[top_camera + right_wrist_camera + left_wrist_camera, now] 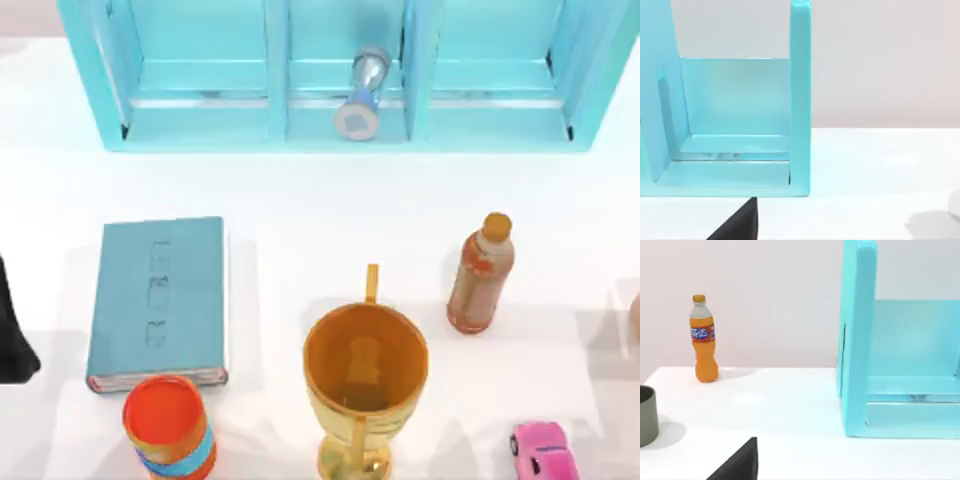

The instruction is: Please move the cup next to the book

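Teal-covered, the book (158, 300) lies flat at the left of the white table (320, 210). Right of it, apart, stands the golden cup (365, 380), handle pointing far. My left arm shows at the left edge; I cannot tell either claw's state.

The book (157, 302) lies at the left of the frame, a can (168, 425) just below it. The cup (364, 385) stands at lower centre, a bottle (481, 273) to its upper right. A shelf (340, 75) spans the top, an hourglass (362, 92) in its middle compartment.

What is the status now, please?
Left arm parked at table's left edge. Golden cup stands untouched at front centre, apart from the book. Orange can stands at the book's front edge.
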Robot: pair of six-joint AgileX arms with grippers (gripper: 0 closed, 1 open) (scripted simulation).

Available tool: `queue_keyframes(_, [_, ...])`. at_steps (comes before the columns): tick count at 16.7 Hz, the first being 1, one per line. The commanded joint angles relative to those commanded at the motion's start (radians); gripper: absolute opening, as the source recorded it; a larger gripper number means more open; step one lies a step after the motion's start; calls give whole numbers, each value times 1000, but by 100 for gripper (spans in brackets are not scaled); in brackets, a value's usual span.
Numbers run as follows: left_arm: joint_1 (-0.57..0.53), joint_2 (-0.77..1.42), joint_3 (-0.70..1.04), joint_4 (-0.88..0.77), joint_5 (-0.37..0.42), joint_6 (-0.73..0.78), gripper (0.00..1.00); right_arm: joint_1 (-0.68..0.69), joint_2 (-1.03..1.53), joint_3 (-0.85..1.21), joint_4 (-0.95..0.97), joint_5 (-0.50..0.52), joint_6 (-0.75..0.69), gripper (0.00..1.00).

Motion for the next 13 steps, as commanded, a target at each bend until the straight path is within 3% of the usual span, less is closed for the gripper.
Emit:
queue_keyframes(6, [14, 89, 79, -55, -19, 61, 100, 0, 0, 0, 0, 0, 0, 100])
queue_keyframes(13, [63, 568, 481, -352, -113, 365, 100, 0, 0, 0, 0, 0, 0, 100])
